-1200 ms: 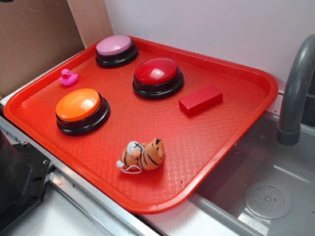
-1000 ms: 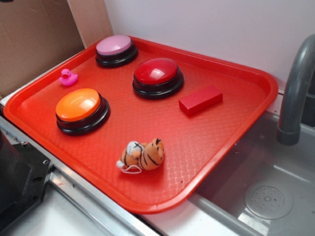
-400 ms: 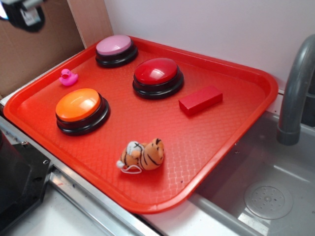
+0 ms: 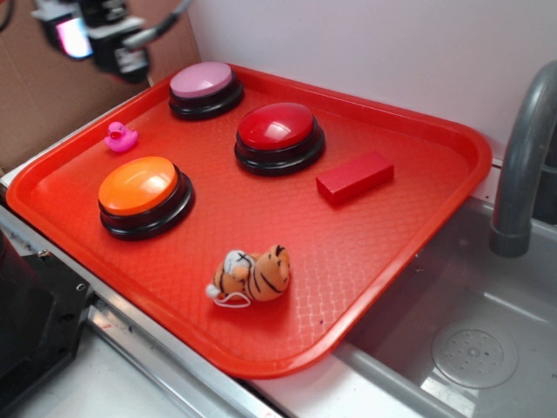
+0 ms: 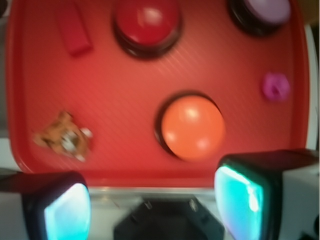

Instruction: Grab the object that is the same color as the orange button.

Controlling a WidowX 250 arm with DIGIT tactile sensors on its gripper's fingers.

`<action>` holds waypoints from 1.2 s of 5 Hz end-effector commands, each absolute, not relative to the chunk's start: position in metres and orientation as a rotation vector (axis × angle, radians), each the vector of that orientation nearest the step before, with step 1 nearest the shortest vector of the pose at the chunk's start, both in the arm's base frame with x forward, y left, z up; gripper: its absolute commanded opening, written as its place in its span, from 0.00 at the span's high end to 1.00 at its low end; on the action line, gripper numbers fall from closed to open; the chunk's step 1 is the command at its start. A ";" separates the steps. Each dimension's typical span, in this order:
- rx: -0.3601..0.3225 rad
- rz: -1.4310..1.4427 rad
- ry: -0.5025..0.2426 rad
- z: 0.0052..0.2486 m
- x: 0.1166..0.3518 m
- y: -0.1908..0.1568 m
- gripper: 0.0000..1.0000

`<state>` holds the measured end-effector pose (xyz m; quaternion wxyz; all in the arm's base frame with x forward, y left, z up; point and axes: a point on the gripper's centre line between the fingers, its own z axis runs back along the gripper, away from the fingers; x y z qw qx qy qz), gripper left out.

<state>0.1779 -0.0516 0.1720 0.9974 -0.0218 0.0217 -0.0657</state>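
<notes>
Two fingers of the gripper stand wide apart at the bottom of the wrist view, holding nothing. In the exterior view the gripper hangs at upper left, past the red tray's far-left rim. The plush tiger lies near the tray's lower edge, with bare tray around it, right of the orange button.

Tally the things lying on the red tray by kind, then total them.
Round dome push buttons: 3 (orange, red, pink)
Orange striped plush tiger: 1
Pink rubber duck: 1
Red rectangular block: 1
Total: 6
</notes>
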 end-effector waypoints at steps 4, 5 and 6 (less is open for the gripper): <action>-0.002 -0.548 0.040 0.074 0.149 -0.149 0.00; 0.007 -0.567 0.062 0.054 0.155 -0.144 0.00; -0.007 -0.581 0.099 0.037 0.161 -0.142 0.00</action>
